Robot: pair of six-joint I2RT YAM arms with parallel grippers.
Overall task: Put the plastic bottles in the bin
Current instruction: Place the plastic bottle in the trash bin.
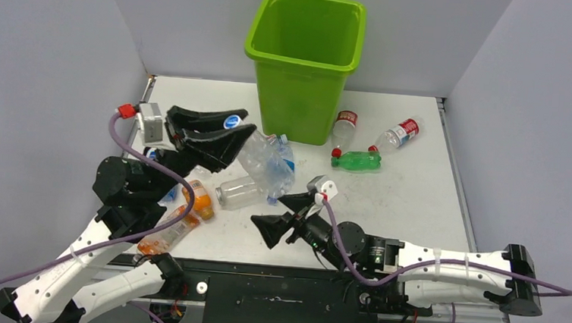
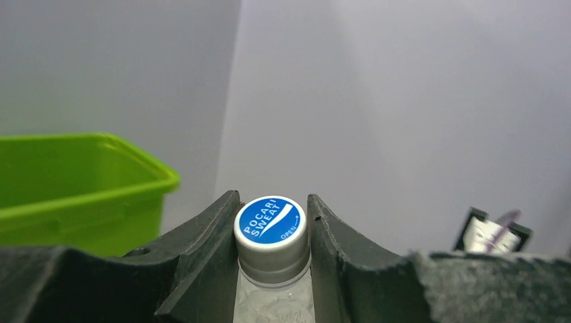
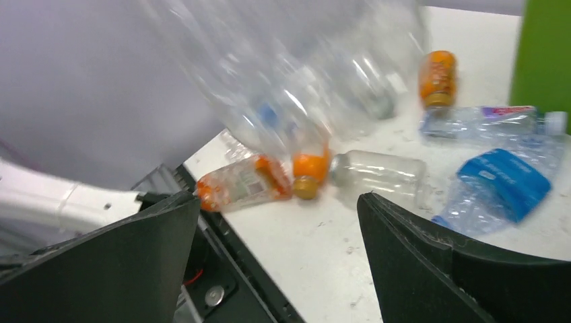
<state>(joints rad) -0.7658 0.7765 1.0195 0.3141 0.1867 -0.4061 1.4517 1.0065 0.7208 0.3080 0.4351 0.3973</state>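
My left gripper (image 1: 230, 129) (image 2: 271, 205) is shut on the neck of a clear plastic bottle (image 1: 257, 156) with a blue-and-white cap (image 2: 269, 221). It holds the bottle above the table's left side, and the body juts out past the fingers. The lime-green bin (image 1: 305, 56) (image 2: 81, 182) stands at the back centre, to the right of that bottle. My right gripper (image 1: 283, 216) (image 3: 277, 202) is open and holds nothing, well above the near centre of the table. In the right wrist view the lifted bottle (image 3: 289, 74) is a blur over the other bottles.
On the table lie a clear bottle (image 1: 239, 192) (image 3: 380, 175), two orange ones (image 1: 200, 200) (image 1: 165, 233), a crushed one with a blue label (image 1: 284, 165) (image 3: 501, 182), a green one (image 1: 357, 161) and two red-labelled ones (image 1: 344, 127) (image 1: 399, 135). Grey walls enclose three sides.
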